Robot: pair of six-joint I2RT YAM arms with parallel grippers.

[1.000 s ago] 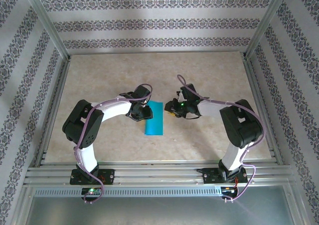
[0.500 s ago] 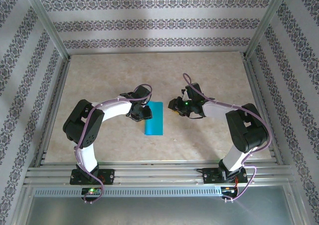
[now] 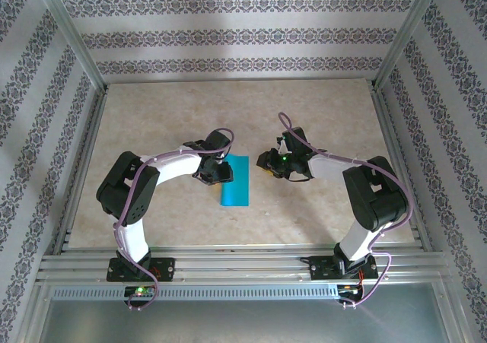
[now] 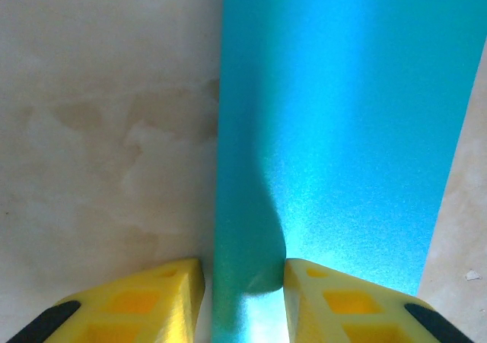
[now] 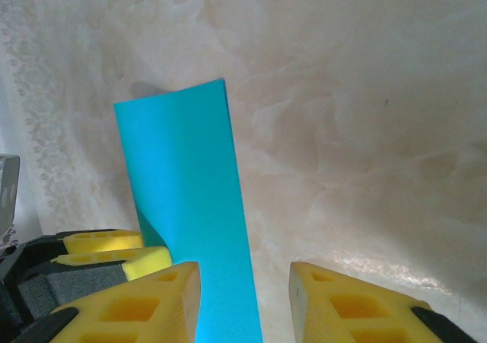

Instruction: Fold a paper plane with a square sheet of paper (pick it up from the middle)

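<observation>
1. Left gripper [image 4: 243,282]: in the left wrist view I see its two yellow fingers [image 4: 179,297] parted with a moderate gap. The gap straddles the long left edge of the thin teal-blue sheet of paper [image 4: 342,130]. One finger is over bare table, the other over the sheet. The jaws clamp nothing that I can see.

2. Right gripper [image 5: 245,297]: in the right wrist view its yellow fingers [image 5: 342,305] stand apart by a similar gap and hold nothing. The right edge of the sheet [image 5: 190,176] runs into that gap, and one finger overlaps the sheet. I cannot tell whether the fingers touch the surface.

3. The right wrist view also shows the left gripper [image 5: 114,252] at the opposite long edge of the sheet. The paper there looks slightly curled.

4. Sheet position: in the top view the sheet [image 3: 237,185] shows as a narrow rectangle, longer than it is wide. It lies on the beige marbled table [image 3: 167,115] near the centre. The left gripper [image 3: 219,173] is at its upper left edge. The right gripper [image 3: 264,165] is just beside its upper right corner.

5. Both arms bend inward from their bases toward the sheet.
</observation>
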